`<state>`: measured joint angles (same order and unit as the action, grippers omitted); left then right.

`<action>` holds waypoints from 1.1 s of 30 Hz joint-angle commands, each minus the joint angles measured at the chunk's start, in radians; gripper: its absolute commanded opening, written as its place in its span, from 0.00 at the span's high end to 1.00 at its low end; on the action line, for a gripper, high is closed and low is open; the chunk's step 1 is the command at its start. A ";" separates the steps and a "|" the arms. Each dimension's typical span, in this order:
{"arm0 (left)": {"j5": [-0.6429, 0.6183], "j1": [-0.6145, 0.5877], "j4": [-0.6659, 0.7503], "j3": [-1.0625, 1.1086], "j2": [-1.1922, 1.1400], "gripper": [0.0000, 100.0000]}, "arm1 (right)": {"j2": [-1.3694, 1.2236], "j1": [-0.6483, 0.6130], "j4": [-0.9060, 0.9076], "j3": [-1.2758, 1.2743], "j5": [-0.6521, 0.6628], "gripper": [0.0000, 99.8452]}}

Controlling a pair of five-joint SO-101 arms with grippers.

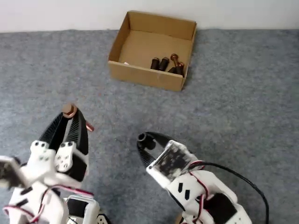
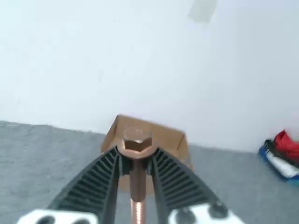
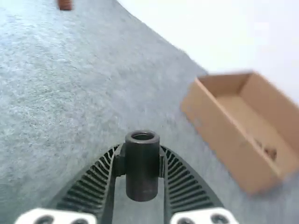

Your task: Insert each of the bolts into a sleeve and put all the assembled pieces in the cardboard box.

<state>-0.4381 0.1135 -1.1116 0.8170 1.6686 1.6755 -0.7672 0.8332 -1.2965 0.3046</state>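
One grey table [image 1: 243,107] is seen in front of a white wall. One cardboard box [image 1: 140,44] is set open at the far side of the table, near the wall. Two arms are placed side by side at the near edge, well apart from the box.

By the left gripper [image 1: 71,116] one copper bolt [image 1: 69,109] is held. The fingers are closed on its shank just under the hexagonal head, and the threaded end sticks out to one side. By the right gripper [image 1: 144,143] one dark sleeve [image 1: 142,138] is held. The fingers are closed on its sides, and its open bore is shown in the right wrist view. Bolt and sleeve are held apart from each other.

Inside the box, four dark pieces [image 1: 163,63] can be counted, laid close together towards one corner. Copper heads are seen among them.
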 commanded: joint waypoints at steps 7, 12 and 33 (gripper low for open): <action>-0.153 0.097 0.032 -0.001 0.068 1.00 | 0.008 -0.134 -0.355 -0.150 0.170 0.99; -0.164 0.147 0.014 0.048 0.072 1.00 | 0.004 -0.145 -0.364 -0.157 0.170 0.99; -0.157 0.296 -0.012 0.160 0.071 1.00 | 0.010 -0.137 -0.367 -0.164 0.172 0.99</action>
<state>-0.5992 0.4051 -1.1224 0.9828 1.7346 1.6740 -0.9007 0.4925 -1.4837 0.4672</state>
